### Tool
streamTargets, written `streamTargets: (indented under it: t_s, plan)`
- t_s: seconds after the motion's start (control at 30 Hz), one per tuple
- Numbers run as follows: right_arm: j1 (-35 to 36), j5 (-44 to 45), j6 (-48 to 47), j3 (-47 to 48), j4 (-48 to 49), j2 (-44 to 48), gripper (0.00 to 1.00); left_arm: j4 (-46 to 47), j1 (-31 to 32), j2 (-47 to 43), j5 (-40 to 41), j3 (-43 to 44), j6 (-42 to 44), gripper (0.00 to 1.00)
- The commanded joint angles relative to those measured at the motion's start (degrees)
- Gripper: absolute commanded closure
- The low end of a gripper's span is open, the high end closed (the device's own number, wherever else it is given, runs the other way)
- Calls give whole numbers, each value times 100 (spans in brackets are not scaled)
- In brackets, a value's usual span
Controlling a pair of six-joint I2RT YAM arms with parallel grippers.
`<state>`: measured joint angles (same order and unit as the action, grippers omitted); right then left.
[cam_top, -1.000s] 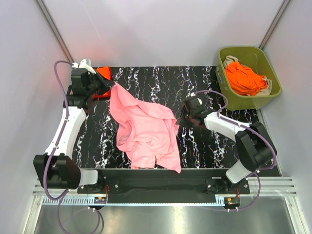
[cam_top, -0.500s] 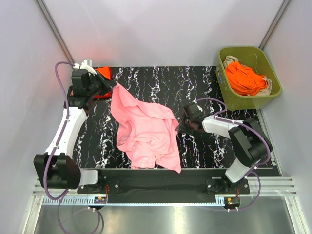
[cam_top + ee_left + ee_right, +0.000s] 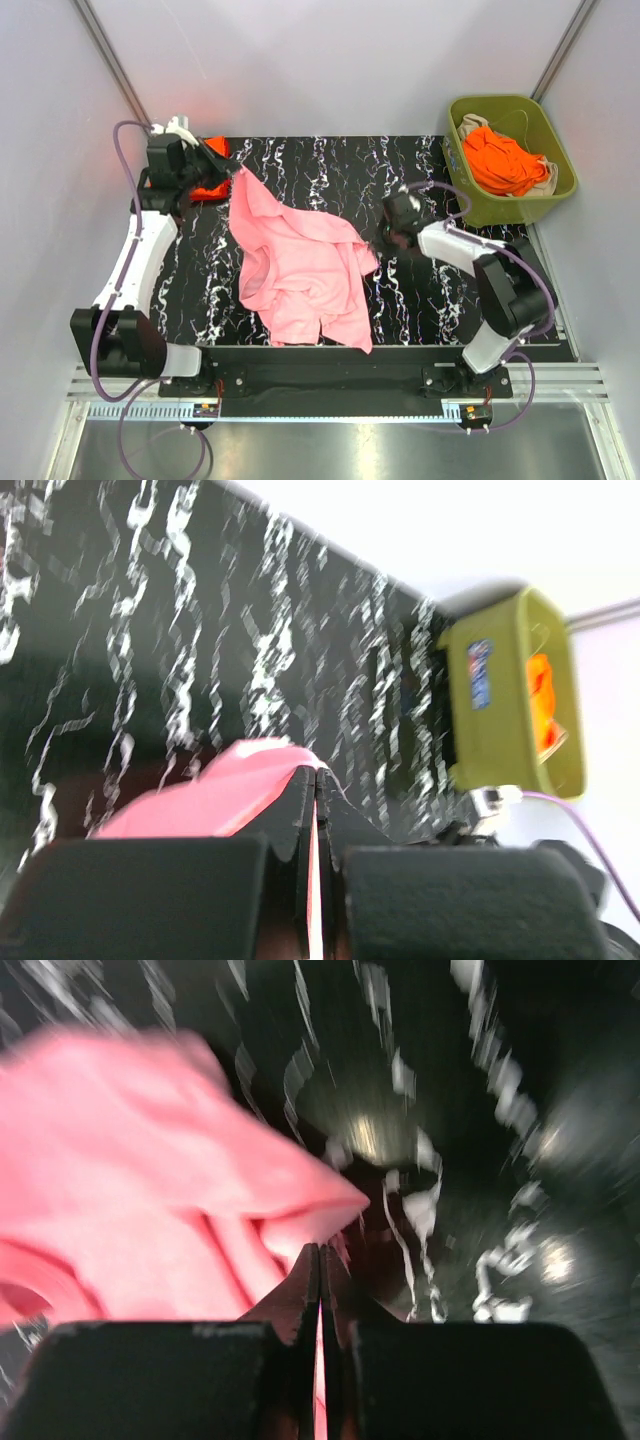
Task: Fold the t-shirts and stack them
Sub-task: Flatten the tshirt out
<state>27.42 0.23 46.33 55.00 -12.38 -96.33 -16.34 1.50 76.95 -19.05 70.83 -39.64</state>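
One pink t-shirt [image 3: 300, 270]: crumpled on the black marbled desk [image 3: 440, 300], left of its middle; its lowest fold lies almost at the near edge; one corner is drawn out toward the right edge, another toward the far-left corner
Right claw [image 3: 385, 243]: right of the desk's middle; fingers pressed together on the pink t-shirt's right-hand corner; its wrist view shows a thin strip of pink cloth nipped between them
Left claw [image 3: 228, 176]: close to the far-left corner; pinching the pink t-shirt's far corner; the cloth slopes from it down to the desk
Orange-red t-shirt [image 3: 212, 152]: at the far-left corner; mostly hidden behind the left claw
Olive-green bin [image 3: 510, 208]: just beside the far-right corner; holds a second orange-red t-shirt [image 3: 505, 160] bunched over a pale cloth [image 3: 470, 125]
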Motion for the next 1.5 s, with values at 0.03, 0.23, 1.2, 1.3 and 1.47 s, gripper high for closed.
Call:
streamTargets:
  t_s: [0.03, 0.23, 1.2, 1.3, 1.47]
  plan:
    - [-597, 1408, -1640, 2140, -1151, 1107, 100, -131, -44, 118, 76, 1876, -193, 100]
    - [-940, 1858, -2952, 3840, -1960, 1679, 100, -1011, -97, 198, 437, 3639, -150, 100]
    - [-923, -683, 424, -1219, -3051, 3604, 51, -1759, -106, -3317, 1473, -2328, 808, 100]
    - [-923, -647, 1663, -1657, -2937, 3631, 52, -1741, -106, -3432, 1387, -2337, 756, 100]
    - [-923, -386, 2809, -1897, -3304, 3481, 57, -1662, -106, -3283, 1184, -2433, 747, 100]
